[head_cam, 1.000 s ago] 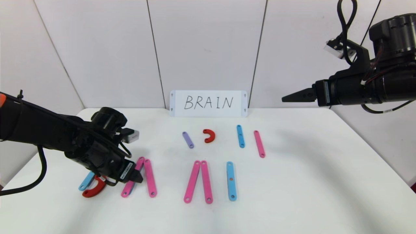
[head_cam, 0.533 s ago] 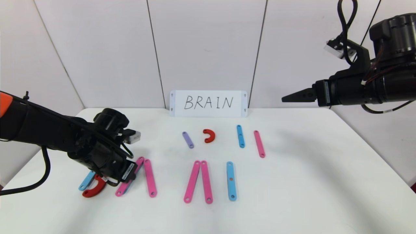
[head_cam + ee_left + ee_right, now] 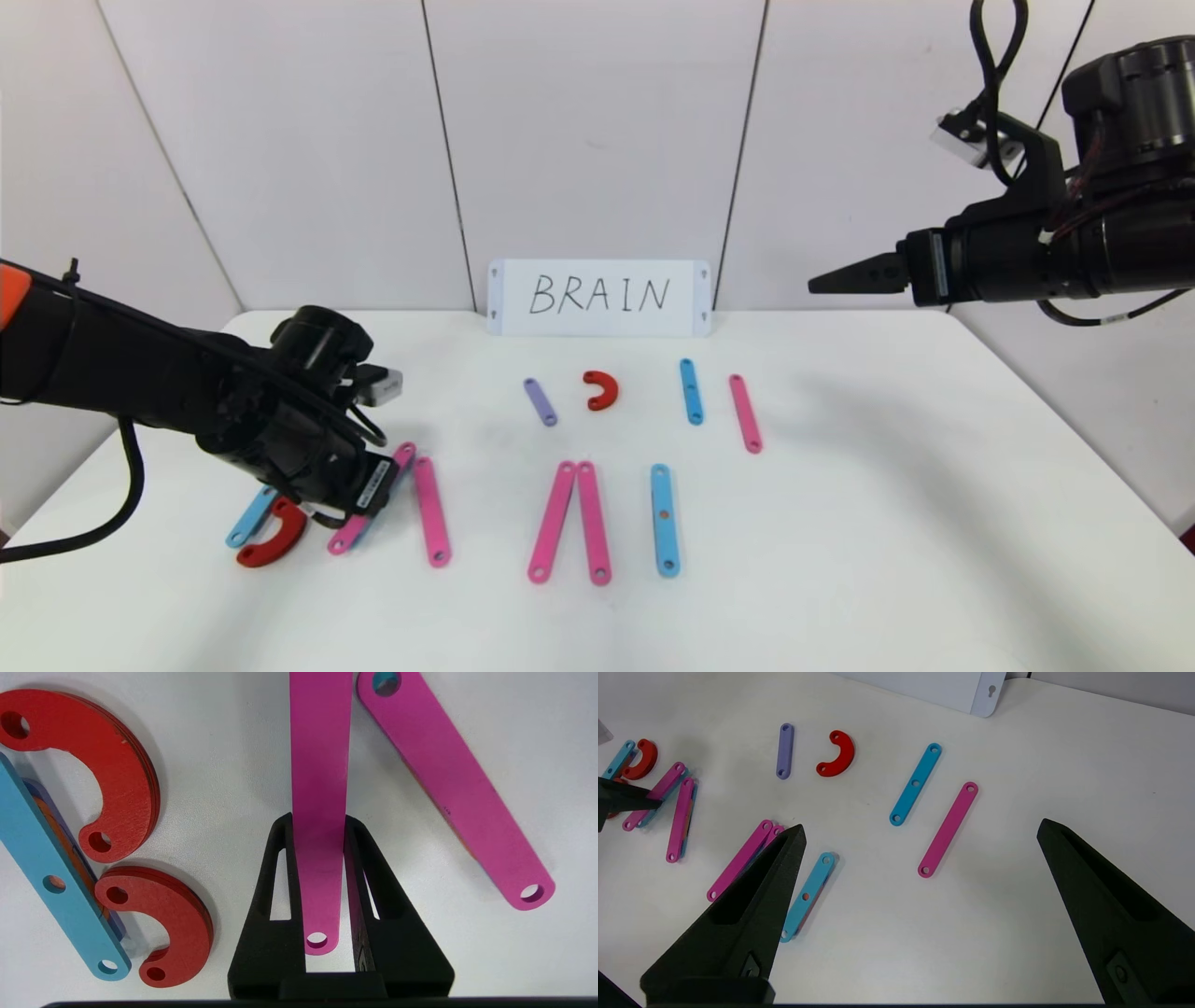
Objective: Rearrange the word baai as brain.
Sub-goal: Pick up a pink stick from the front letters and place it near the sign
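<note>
The word lies along the table's front in the head view. At the left are a blue strip point(image 3: 247, 521) and red half-rings point(image 3: 274, 543). My left gripper point(image 3: 378, 493) is low over the table, shut on a slanted pink strip point(image 3: 347, 536). In the left wrist view the fingers point(image 3: 280, 868) flank that strip point(image 3: 320, 765). Its partner pink strip point(image 3: 431, 511) lies just right of it. Further right are two joined pink strips point(image 3: 553, 534) and a blue strip point(image 3: 664, 519). My right gripper point(image 3: 822, 280) hangs open, high at the back right.
The white BRAIN card point(image 3: 598, 297) stands at the back. In front of it lie spare pieces: a purple strip point(image 3: 540, 401), a red half-ring point(image 3: 600, 389), a blue strip point(image 3: 691, 391) and a pink strip point(image 3: 745, 413). The table's right side is bare white.
My left gripper has shifted a little right and back, swinging the pink strip's near end leftward, away from its partner. The right arm has not moved.
</note>
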Controlling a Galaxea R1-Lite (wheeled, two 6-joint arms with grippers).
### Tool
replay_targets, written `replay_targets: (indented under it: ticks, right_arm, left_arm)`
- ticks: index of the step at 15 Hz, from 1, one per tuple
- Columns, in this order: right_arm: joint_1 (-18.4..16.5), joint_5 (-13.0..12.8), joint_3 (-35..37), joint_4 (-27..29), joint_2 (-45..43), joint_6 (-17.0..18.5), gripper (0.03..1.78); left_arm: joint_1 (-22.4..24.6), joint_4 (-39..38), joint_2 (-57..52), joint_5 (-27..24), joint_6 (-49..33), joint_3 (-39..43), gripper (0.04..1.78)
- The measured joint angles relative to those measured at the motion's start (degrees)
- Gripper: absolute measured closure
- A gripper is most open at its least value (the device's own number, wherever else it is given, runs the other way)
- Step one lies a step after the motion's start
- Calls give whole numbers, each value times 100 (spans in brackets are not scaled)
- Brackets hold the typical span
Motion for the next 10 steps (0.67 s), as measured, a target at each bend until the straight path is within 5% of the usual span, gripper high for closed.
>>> replay_targets:
  ticks: [10]
  right_arm:
    - [-72, 6, -21, -22, -66, 7, 8]
  left_arm:
    - [273, -140, 271, -23, -16, -1460, 152]
